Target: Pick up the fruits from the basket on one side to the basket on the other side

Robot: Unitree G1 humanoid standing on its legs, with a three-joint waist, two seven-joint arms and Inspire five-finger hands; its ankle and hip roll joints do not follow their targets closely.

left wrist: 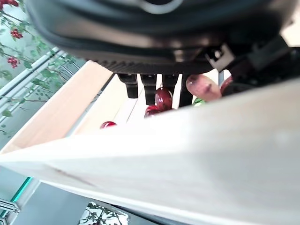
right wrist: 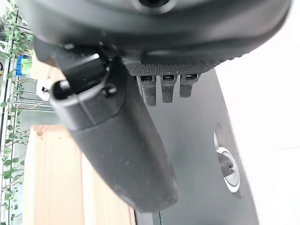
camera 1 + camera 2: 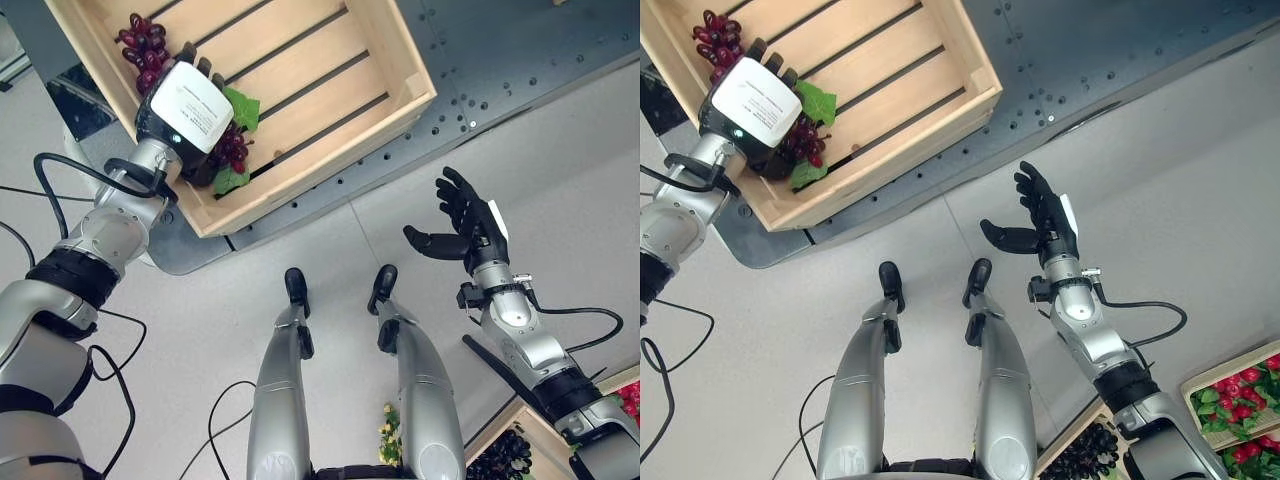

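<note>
A slatted wooden crate (image 3: 300,175) stands on a dark platform at my upper left. My left hand (image 3: 190,105) is down inside it by the near wall, open over a bunch of dark red grapes with green leaves (image 3: 233,150). Those grapes (image 1: 161,98) show just past its fingers in the left wrist view, behind the crate's wall (image 1: 187,154). A second grape bunch (image 3: 143,45) lies in the crate's far corner. My right hand (image 3: 1045,225) hangs open and empty above the floor to the right of the crate, palm turned inward, thumb (image 2: 122,140) spread.
The dark perforated platform (image 3: 480,60) runs under and past the crate. At my lower right stand a container of dark grapes (image 3: 1085,455) and a wooden basket of red fruit with leaves (image 3: 1240,400). Pale floor lies between.
</note>
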